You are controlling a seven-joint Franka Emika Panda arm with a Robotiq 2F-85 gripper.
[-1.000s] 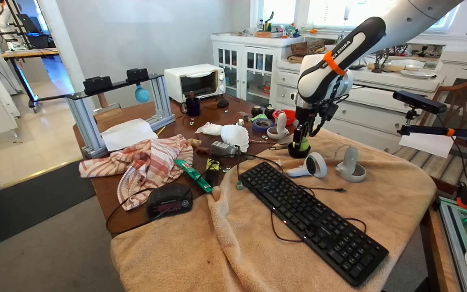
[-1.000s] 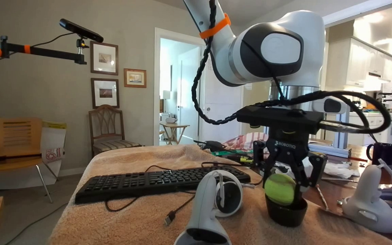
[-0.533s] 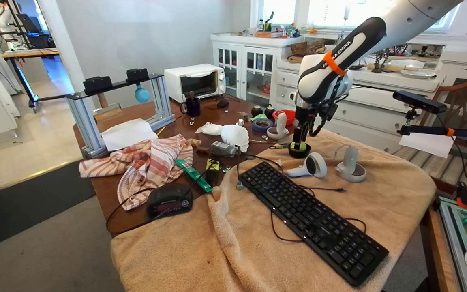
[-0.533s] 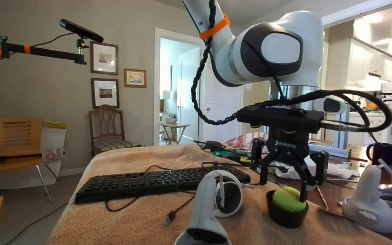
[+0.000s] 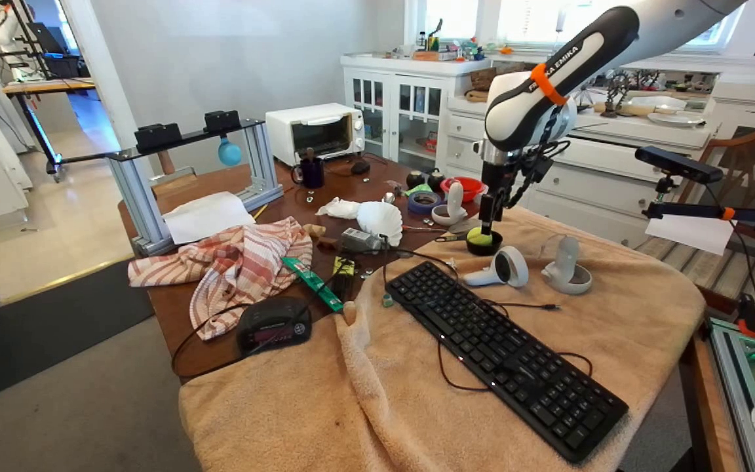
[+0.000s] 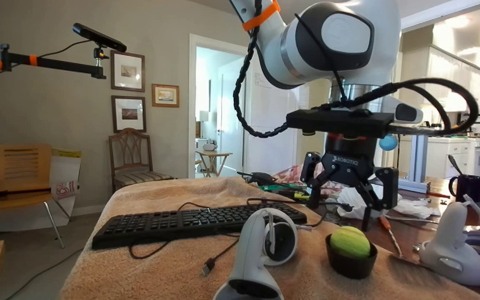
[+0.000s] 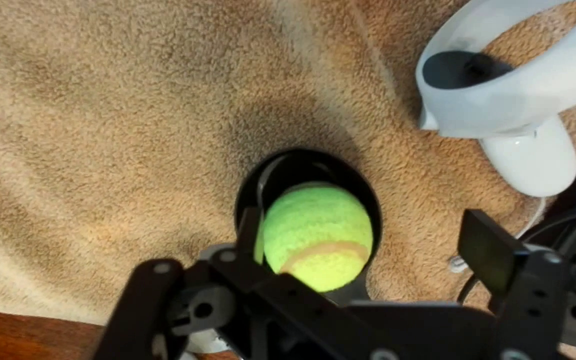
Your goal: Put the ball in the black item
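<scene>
- The yellow-green ball is inside the round black cup, and its top pokes up over the rim.
- The jaws are spread wide, up above the cup. In the wrist view, one jaw is close by the ball and the other is farther off.
- The cup stands on a tan towel, which covers part of the brown desk.
- A white controller lies on the towel near the cup, with a second white controller beside it.
- A long black keyboard lies on the towel too.
- On the bare wood are a dark mug, a striped cloth and a roll of blue tape.
</scene>
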